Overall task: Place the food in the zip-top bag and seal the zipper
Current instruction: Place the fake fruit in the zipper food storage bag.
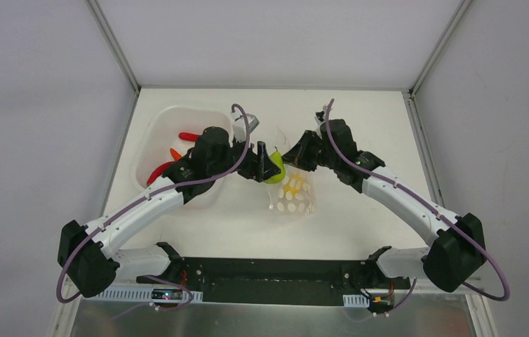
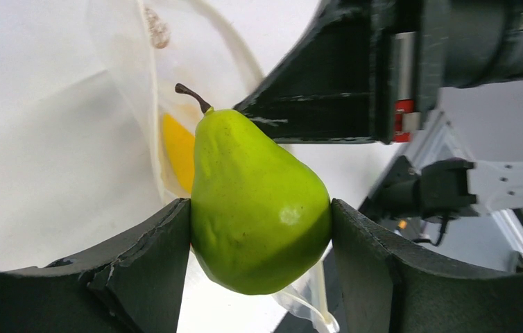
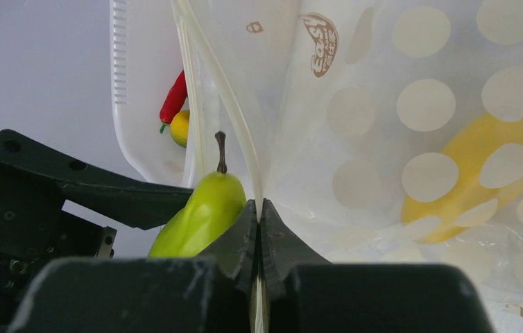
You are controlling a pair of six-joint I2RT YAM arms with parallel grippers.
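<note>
My left gripper [image 1: 270, 168] is shut on a green toy pear [image 2: 255, 205], stem pointing away, held at the mouth of the clear polka-dot zip-top bag [image 1: 292, 195]. The pear also shows in the top view [image 1: 276, 173] and the right wrist view [image 3: 200, 215]. My right gripper [image 3: 257, 208] is shut on the bag's zipper edge [image 3: 220, 90] and holds it up. A yellow food piece [image 3: 481, 166] lies inside the bag. In the white tub [image 1: 151, 133] lie red peppers [image 1: 189, 137] and an orange piece [image 1: 175, 154]; a red pepper [image 3: 174, 97] and a yellow piece [image 3: 180, 127] show in the right wrist view.
The two grippers meet close together over the table's middle [image 1: 279, 165]. The white tub stands at the back left, partly under my left arm [image 1: 142, 207]. White walls enclose the table on three sides.
</note>
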